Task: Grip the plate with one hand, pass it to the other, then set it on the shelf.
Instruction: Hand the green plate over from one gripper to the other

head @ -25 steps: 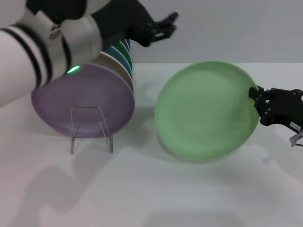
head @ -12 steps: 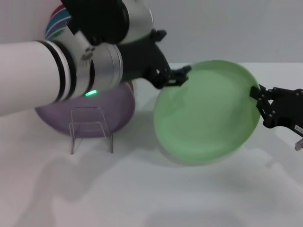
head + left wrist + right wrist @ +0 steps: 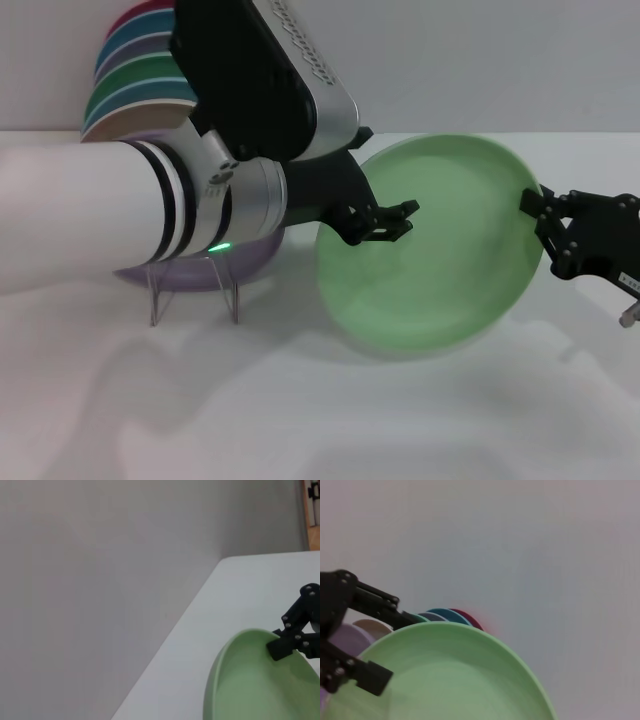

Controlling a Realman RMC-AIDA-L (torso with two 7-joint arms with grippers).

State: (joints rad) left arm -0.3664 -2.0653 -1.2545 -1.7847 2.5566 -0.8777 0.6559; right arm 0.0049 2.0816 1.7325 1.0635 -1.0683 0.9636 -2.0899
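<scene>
The pale mint-green plate [image 3: 440, 250] hangs tilted above the table, its face toward me. My right gripper [image 3: 540, 215] is shut on its right rim; the left wrist view shows that grip [image 3: 281, 645] on the plate [image 3: 250, 685]. My left gripper [image 3: 392, 222], on the thick white arm with the green light, is at the plate's left rim. In the right wrist view it [image 3: 390, 645] stands open, one finger behind the plate [image 3: 455, 680] and one in front. The metal wire shelf [image 3: 193, 287] stands on the table at the left, below the left arm.
A lavender plate [image 3: 180, 275] leans behind the shelf. A row of coloured plates [image 3: 135, 90] stands upright at the back left. The left arm [image 3: 90, 220] fills the left of the head view. White tabletop [image 3: 400, 410] lies in front.
My left arm has swung right and down, bringing its gripper from above the plates to the mint plate's left rim. The plate has shifted slightly left in the right gripper.
</scene>
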